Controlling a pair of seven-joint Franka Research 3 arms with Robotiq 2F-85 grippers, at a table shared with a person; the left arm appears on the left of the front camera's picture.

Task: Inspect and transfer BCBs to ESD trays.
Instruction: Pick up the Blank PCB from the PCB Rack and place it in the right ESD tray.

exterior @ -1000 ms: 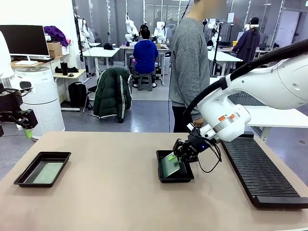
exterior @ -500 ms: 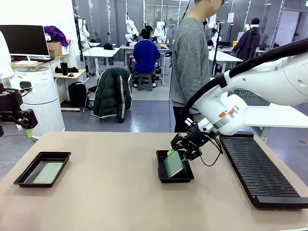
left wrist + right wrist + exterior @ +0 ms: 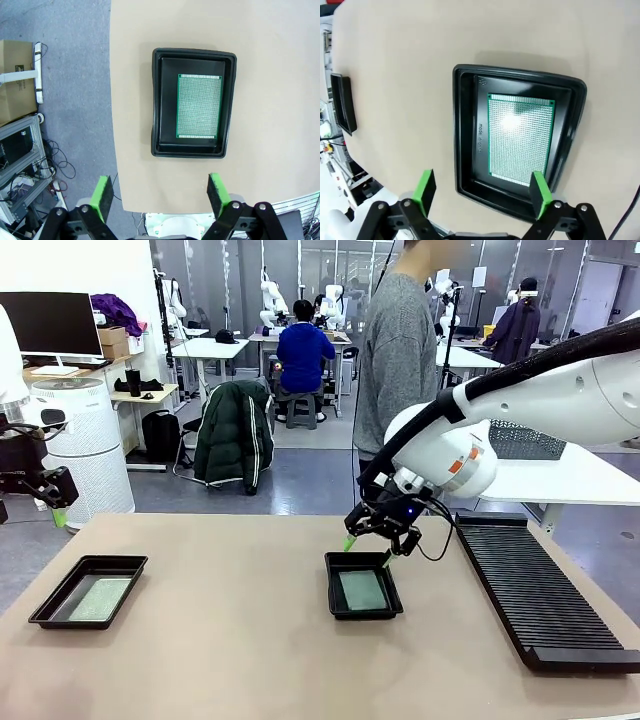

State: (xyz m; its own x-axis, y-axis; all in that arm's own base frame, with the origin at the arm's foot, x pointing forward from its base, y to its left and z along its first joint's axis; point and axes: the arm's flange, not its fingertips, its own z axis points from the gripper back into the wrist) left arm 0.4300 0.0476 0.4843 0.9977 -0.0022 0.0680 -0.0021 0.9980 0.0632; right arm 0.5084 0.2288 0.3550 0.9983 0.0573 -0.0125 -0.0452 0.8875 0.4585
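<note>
Near the middle of the desk [image 3: 230, 640], the right claw [image 3: 368, 549] hangs just above a small black ESD tray [image 3: 363, 595], its green-padded fingers spread wide and holding nothing. A green BCB [image 3: 362, 590] lies flat on that tray's floor; the right wrist view shows the same board [image 3: 520, 137] filling most of the tray [image 3: 467, 150] between the parted fingers. At the desk's left end sits the second tray [image 3: 88, 590] with another board [image 3: 98, 597] lying flat in it. In the left wrist view, the left claw [image 3: 161, 192] is open wide and empty, high over that tray [image 3: 162, 100] and its board [image 3: 199, 106]. A long ribbed rack [image 3: 535, 590] lies along the desk's right side.
</note>
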